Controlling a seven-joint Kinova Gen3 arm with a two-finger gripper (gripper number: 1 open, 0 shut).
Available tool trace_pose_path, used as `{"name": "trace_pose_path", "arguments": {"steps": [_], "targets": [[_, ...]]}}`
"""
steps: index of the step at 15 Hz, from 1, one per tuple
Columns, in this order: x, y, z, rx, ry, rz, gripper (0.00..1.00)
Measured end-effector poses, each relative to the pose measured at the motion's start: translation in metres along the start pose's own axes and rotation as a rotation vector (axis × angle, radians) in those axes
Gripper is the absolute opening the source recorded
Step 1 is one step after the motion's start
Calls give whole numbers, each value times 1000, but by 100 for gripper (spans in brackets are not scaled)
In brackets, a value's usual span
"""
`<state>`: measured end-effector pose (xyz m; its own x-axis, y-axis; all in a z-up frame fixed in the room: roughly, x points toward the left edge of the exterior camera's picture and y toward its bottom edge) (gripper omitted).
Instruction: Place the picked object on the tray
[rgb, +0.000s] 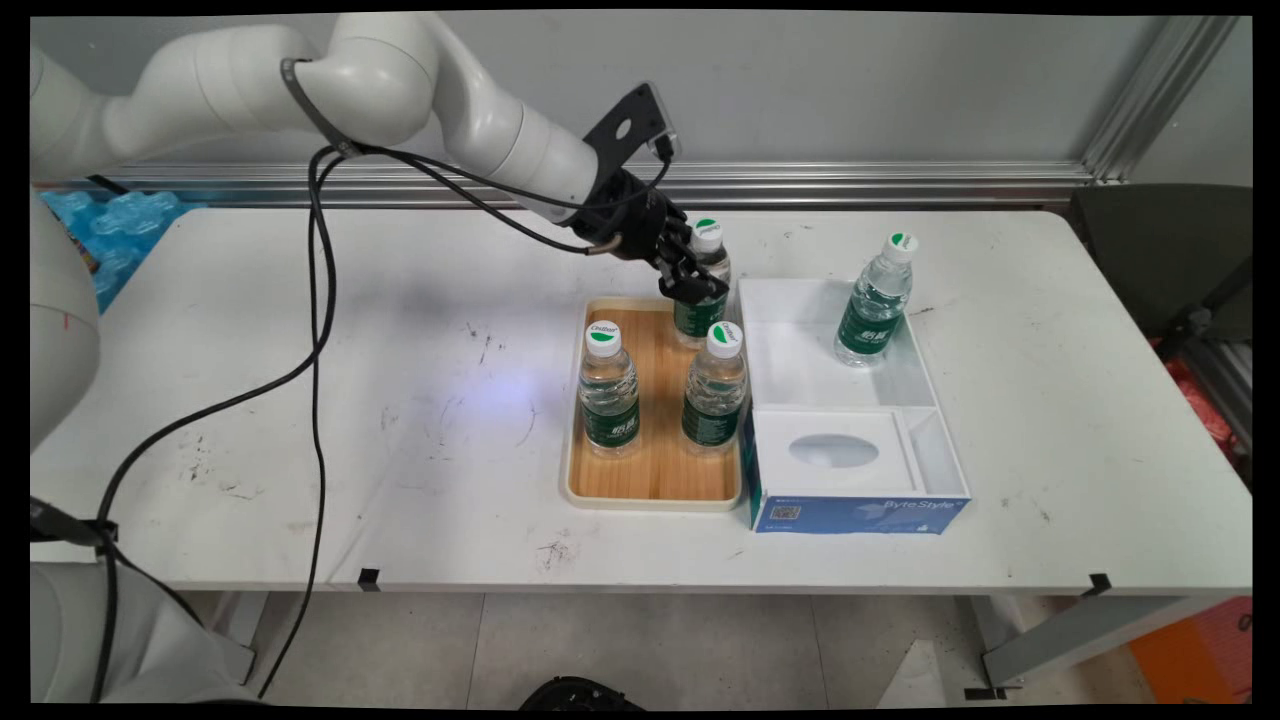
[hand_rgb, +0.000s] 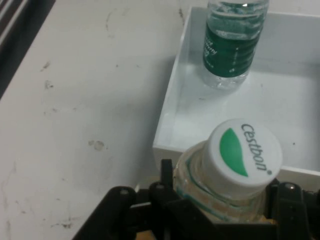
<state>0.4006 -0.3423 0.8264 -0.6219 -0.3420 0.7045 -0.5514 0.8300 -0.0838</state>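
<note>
- Jaws clamped on the far bottle (rgb: 706, 262) — gripper (rgb: 692, 289) at its shoulder, over the wooden tray's (rgb: 655, 480) back end.
- Two bottles (rgb: 609, 388) stand nearer on that tray.
- Beside it, a white bin (rgb: 925, 385) holds another bottle (rgb: 876, 299) — a tissue box (rgb: 850, 512) fills its near end.

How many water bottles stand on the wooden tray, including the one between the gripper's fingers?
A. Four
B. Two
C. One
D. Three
D. The wooden tray carries three: the front left bottle, the front right bottle and the rear bottle, which the gripper clasps below its cap. The fourth bottle stands apart in the white box.
</note>
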Motion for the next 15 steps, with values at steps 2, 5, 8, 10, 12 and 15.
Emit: {"name": "trace_pose_path", "arguments": {"steps": [2, 5, 8, 10, 12, 15], "targets": [[-2, 0, 4, -7, 2, 3, 0], [-3, -1, 9, -10, 6, 7, 0], [-5, -1, 12, -10, 9, 8, 0], [-6, -2, 14, -10, 12, 8, 0], [-6, -2, 15, -9, 14, 9, 100], [-6, -2, 16, -7, 17, 9, 100]]}}
